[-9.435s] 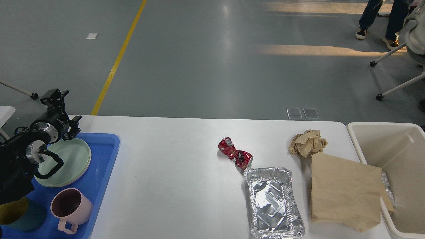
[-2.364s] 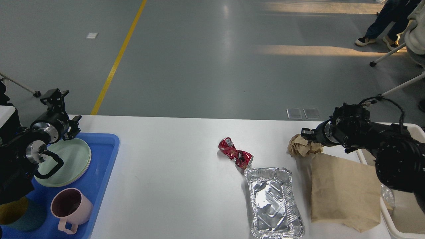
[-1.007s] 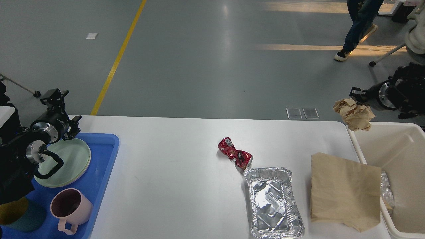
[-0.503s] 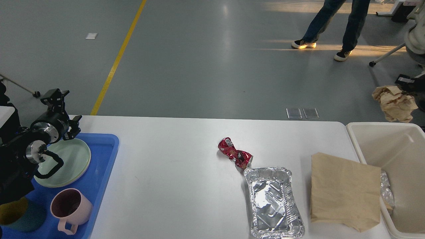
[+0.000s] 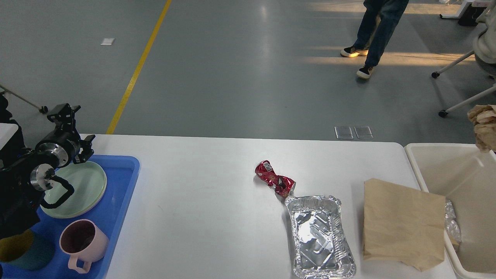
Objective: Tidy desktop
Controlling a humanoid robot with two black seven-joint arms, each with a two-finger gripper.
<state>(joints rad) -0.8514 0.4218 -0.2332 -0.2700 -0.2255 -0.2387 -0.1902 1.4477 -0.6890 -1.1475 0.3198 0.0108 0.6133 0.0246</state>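
Now the crumpled brown paper wad, light and soft, hangs above the cream rectangular bin beside the white counter; its holder is probably offscreen. Left end effector: open and empty.

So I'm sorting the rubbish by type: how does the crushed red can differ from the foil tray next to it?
The crushed red metal can is small, twisted and printed in red; the silver rectangular foil tray is clearly larger, bare and shiny. The can is squashed shut, while the tray is dented but lies open side up, apparently empty. The can sits farther from me, its near end close to the tray's far corner. Both are thin metal resting on the white desktop.
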